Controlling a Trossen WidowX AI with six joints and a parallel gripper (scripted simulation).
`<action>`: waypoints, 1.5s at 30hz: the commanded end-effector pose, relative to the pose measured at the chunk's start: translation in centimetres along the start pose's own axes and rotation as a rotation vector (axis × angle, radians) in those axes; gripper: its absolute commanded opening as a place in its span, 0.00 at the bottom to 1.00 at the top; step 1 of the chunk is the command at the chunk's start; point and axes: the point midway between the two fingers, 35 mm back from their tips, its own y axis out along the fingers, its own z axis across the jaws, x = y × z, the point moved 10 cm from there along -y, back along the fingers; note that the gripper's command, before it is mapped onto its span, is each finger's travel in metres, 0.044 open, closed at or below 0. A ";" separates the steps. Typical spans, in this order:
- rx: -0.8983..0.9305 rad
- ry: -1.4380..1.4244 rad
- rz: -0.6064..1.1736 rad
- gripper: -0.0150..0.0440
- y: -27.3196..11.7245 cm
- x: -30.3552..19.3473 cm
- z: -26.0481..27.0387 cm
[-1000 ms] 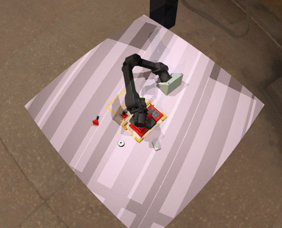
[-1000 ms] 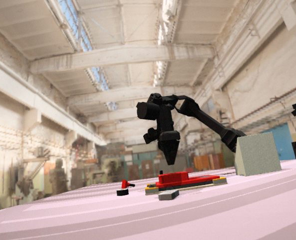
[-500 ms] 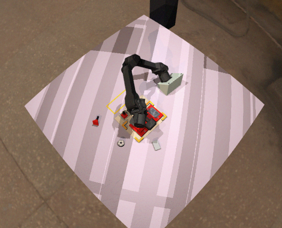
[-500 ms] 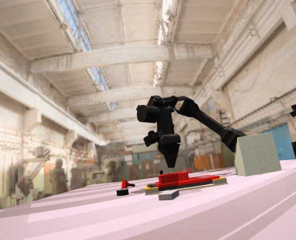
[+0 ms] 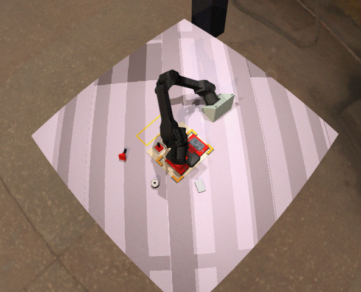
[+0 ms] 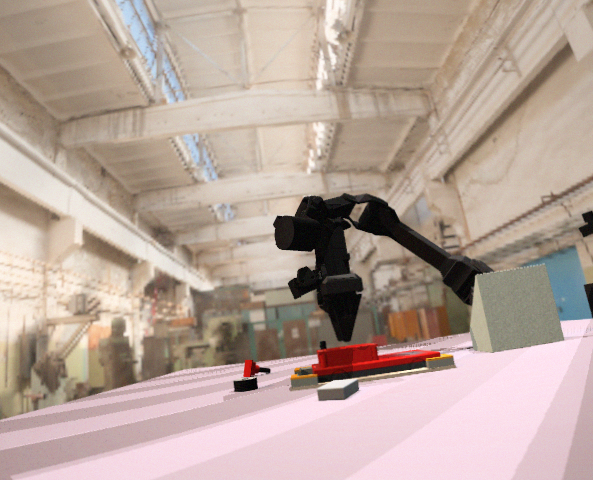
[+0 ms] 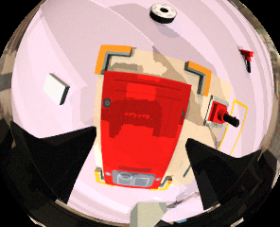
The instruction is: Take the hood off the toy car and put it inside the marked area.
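The red toy car (image 5: 182, 171) (image 6: 410, 356) (image 7: 140, 153) lies on a tan board between corner brackets. Its raised red part (image 6: 347, 353) shows in the exterior view, and a grey panel (image 5: 196, 143) (image 7: 132, 179) is set into its other end. I cannot tell the hood's exact edges. My gripper (image 6: 344, 339) (image 7: 143, 138) is open and empty, pointing down just above the raised part. In the wrist view its fingertips stand on either side of the car. The marked area, a yellow outline (image 5: 148, 125) (image 7: 239, 130), lies beside the board and is partly hidden by the arm in the top view.
A red mount with a black lever (image 5: 158, 146) (image 7: 217, 113) stands on the board's side. Around the board lie a red piece with a black stem (image 5: 122, 156) (image 6: 248, 367), a wheel (image 5: 152, 182) (image 6: 245, 384) and a grey block (image 5: 199, 185) (image 6: 337, 389). A green wedge (image 5: 220, 110) (image 6: 518, 307) stands by the arm's base.
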 end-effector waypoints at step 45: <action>-0.007 -0.007 0.001 1.00 2.5 -0.1 0.0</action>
